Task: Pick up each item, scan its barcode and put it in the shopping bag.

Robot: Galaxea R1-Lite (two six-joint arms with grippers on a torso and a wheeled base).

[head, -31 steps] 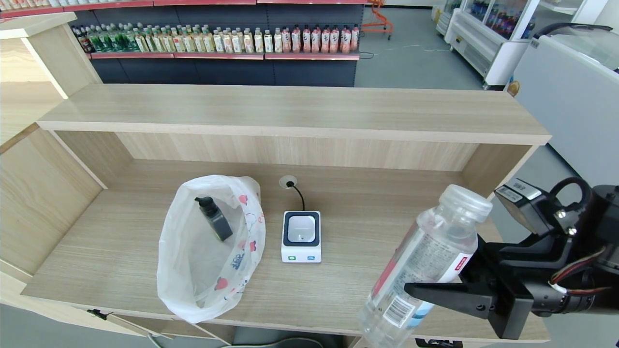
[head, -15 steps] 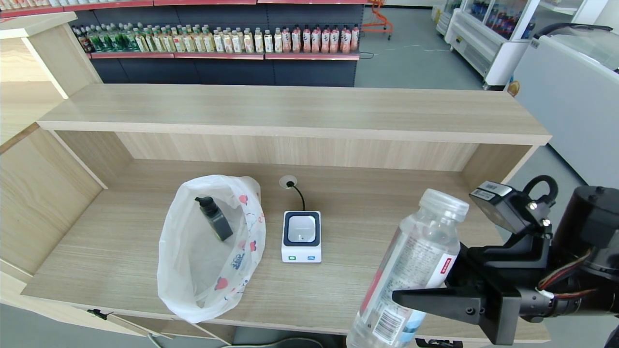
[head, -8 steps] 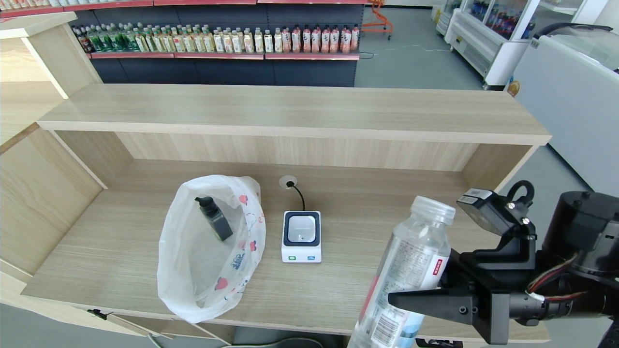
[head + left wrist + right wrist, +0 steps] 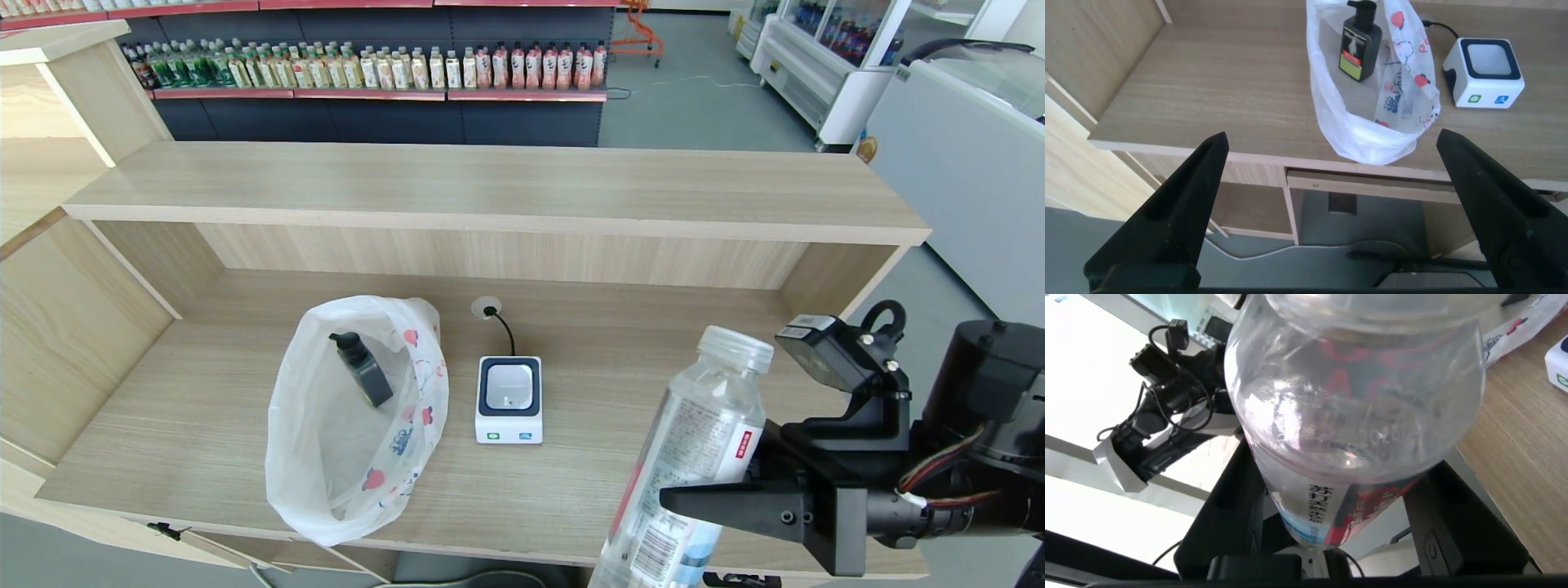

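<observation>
Two arms on one wooden counter point(image 4: 204, 408); right gripper point(image 4: 718, 478) is clamped on the water bottle point(image 4: 702, 433), one black finger across the near side of the label, the other behind it; bottle is clear with a white and red label and a clear cap; held off the surface and tilted, cap up and toward the far side, base down past the counter's near edge; it is over the right near part of the counter, right of the scanner point(image 4: 509, 398) and well apart from it; a barcode point(image 4: 653, 551) shows low on the label, facing up toward the head camera.

Scanner is a small white box, dark window facing up, near the middle of the counter; black cable point(image 4: 503, 328) runs from its back to a round hole in the counter.

Shopping bag point(image 4: 326, 457) is white plastic with red prints, lying open just left of the scanner, mouth toward the near edge; a dark pump bottle point(image 4: 363, 371) is inside it at the far end.

Left gripper point(image 4: 1333, 137) has its fingers wide apart and nothing between them; it sits out in front of the counter's near edge, facing the bag.

Behind the counter: a shelf of drink bottles point(image 4: 367, 69); chest freezers point(image 4: 816, 73) at far right.
</observation>
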